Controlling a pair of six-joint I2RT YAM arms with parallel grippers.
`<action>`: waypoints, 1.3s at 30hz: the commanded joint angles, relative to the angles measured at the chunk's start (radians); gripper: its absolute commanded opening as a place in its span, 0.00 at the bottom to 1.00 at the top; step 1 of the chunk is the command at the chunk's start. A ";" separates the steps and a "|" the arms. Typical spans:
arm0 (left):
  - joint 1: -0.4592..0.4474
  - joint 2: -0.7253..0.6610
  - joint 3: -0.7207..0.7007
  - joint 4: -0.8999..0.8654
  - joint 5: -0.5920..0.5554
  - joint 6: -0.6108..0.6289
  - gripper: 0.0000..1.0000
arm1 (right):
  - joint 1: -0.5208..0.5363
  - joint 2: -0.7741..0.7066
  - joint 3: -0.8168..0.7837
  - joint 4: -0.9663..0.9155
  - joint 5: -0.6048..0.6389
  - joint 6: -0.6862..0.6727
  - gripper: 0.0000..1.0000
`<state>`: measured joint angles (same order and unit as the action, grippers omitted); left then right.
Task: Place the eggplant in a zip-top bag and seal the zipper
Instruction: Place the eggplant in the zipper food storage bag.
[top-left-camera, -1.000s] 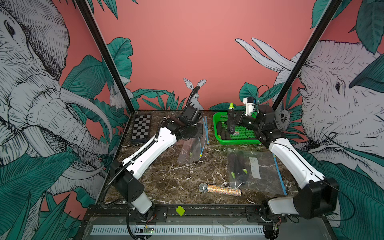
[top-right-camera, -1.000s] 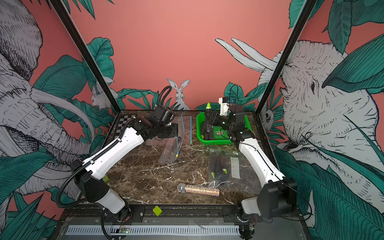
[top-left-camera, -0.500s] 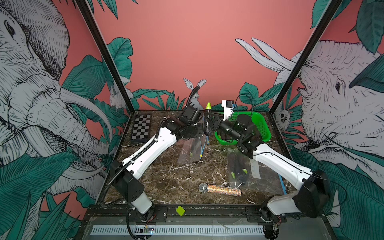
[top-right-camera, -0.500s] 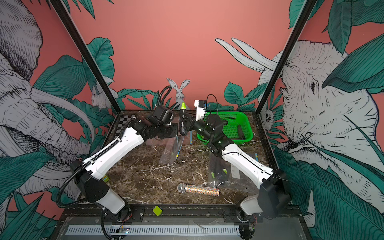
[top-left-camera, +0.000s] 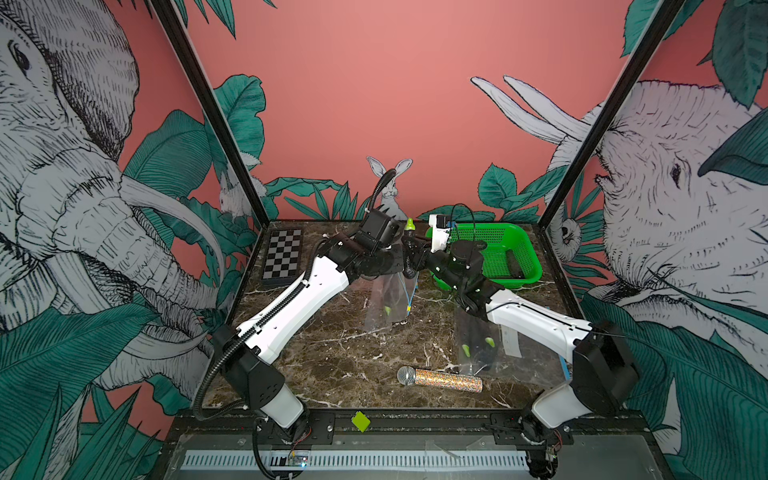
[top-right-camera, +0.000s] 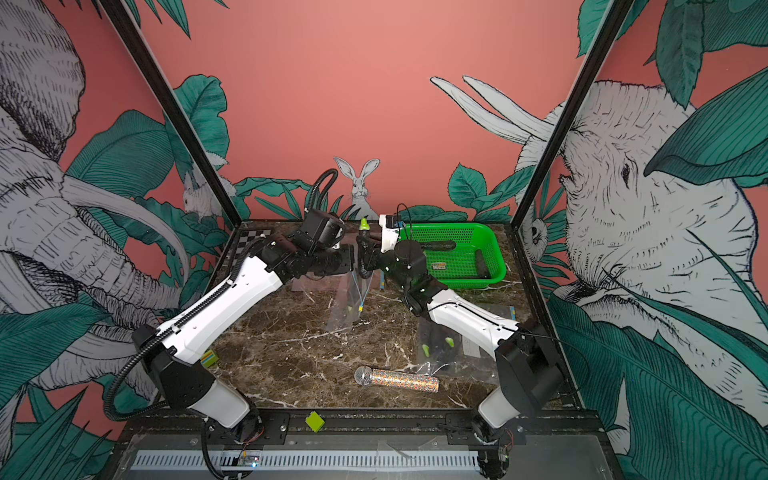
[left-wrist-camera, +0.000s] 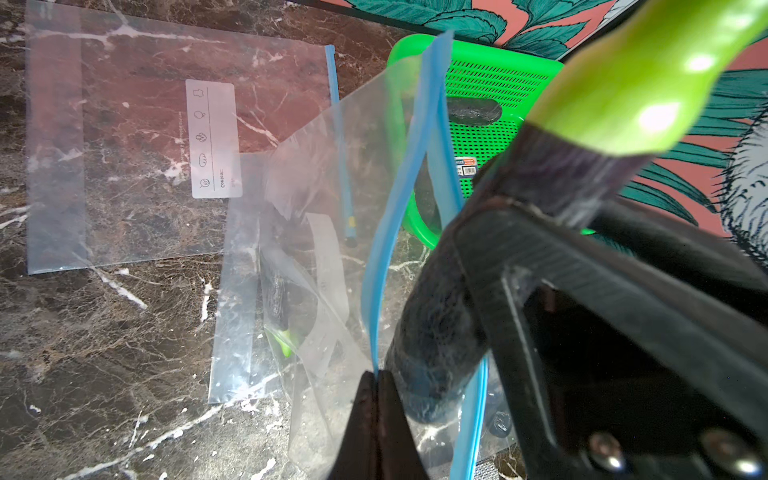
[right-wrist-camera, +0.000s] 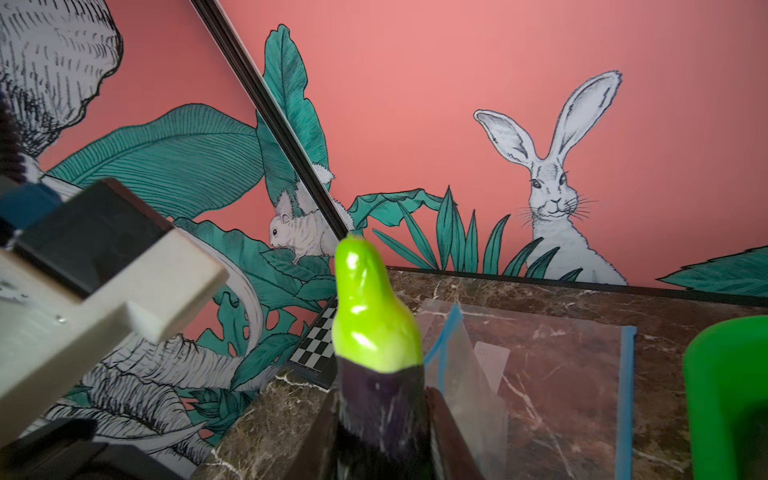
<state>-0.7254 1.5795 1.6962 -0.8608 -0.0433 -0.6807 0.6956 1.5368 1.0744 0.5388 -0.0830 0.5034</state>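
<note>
My right gripper (top-left-camera: 415, 261) (right-wrist-camera: 382, 411) is shut on a dark purple eggplant (top-left-camera: 409, 249) (top-right-camera: 365, 249) (right-wrist-camera: 380, 390) and holds it upright, green stem on top. My left gripper (top-left-camera: 397, 266) (left-wrist-camera: 377, 382) is shut on the blue zipper edge of a clear zip-top bag (top-left-camera: 392, 299) (top-right-camera: 353, 299) (left-wrist-camera: 332, 232), which hangs down to the table. In the left wrist view the eggplant (left-wrist-camera: 436, 332) has its lower end between the bag's two blue zipper strips. Another dark eggplant with a green tip (left-wrist-camera: 278, 299) shows through the plastic lower down.
A green basket (top-left-camera: 534, 266) (top-right-camera: 494, 266) with dark eggplants stands at the back right. A second bag holding two eggplants (top-left-camera: 478, 336) lies under the right arm. A flat empty bag (left-wrist-camera: 145, 145) lies behind, a glitter microphone (top-left-camera: 440, 378) in front, a checkerboard (top-left-camera: 282, 257) back left.
My right arm has swung left from over the basket with the eggplant, bringing it to the mouth of the held bag. The left arm and bag have stayed put.
</note>
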 joint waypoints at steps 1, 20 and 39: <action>0.006 -0.036 0.025 0.003 -0.010 -0.005 0.00 | 0.013 -0.012 -0.011 0.059 0.043 -0.045 0.14; 0.014 -0.001 0.054 -0.001 -0.009 0.012 0.00 | -0.056 -0.236 0.039 -0.353 -0.069 -0.035 0.56; 0.018 -0.032 0.002 0.011 -0.007 0.014 0.00 | -0.446 0.388 0.666 -1.043 -0.042 -0.112 0.76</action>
<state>-0.7143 1.5852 1.7164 -0.8604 -0.0437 -0.6693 0.2527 1.8503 1.6703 -0.3950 -0.1783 0.4381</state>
